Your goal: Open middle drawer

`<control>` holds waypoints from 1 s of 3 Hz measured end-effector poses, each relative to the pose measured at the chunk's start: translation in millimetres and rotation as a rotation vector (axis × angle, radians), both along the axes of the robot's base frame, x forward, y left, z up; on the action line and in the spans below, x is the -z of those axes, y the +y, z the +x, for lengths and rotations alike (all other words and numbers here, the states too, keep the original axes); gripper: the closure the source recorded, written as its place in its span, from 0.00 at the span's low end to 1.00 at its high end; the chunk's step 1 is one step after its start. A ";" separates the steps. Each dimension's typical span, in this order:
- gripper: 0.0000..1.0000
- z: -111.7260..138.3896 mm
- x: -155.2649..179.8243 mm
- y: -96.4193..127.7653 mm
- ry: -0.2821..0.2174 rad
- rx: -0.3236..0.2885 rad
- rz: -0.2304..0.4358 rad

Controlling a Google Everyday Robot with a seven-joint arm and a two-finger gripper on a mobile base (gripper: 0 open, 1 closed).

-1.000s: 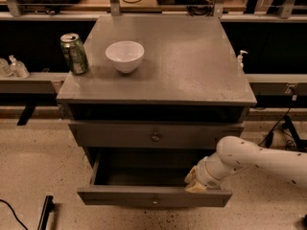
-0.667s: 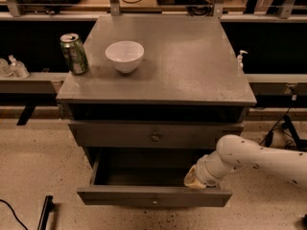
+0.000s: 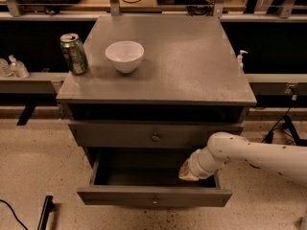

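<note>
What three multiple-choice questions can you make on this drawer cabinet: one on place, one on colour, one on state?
1. How is the middle drawer? A shut. B pulled out. C removed.
2. Where is the gripper? A over the can. B at that drawer's right end. C on the floor.
3. What colour is the bowl? A white. B red. C black.
Answers: B, its grey inside shows; B, its tip sits by the drawer's right wall; A, it is plainly white.
</note>
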State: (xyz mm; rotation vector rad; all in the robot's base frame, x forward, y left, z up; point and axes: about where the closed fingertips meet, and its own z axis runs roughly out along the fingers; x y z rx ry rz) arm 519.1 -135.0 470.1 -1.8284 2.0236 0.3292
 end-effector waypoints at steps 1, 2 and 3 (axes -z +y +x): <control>1.00 15.7 29.8 7.5 0.003 0.004 0.001; 1.00 17.1 53.6 7.9 0.030 -0.001 -0.004; 1.00 18.1 75.9 -0.1 0.068 -0.002 -0.003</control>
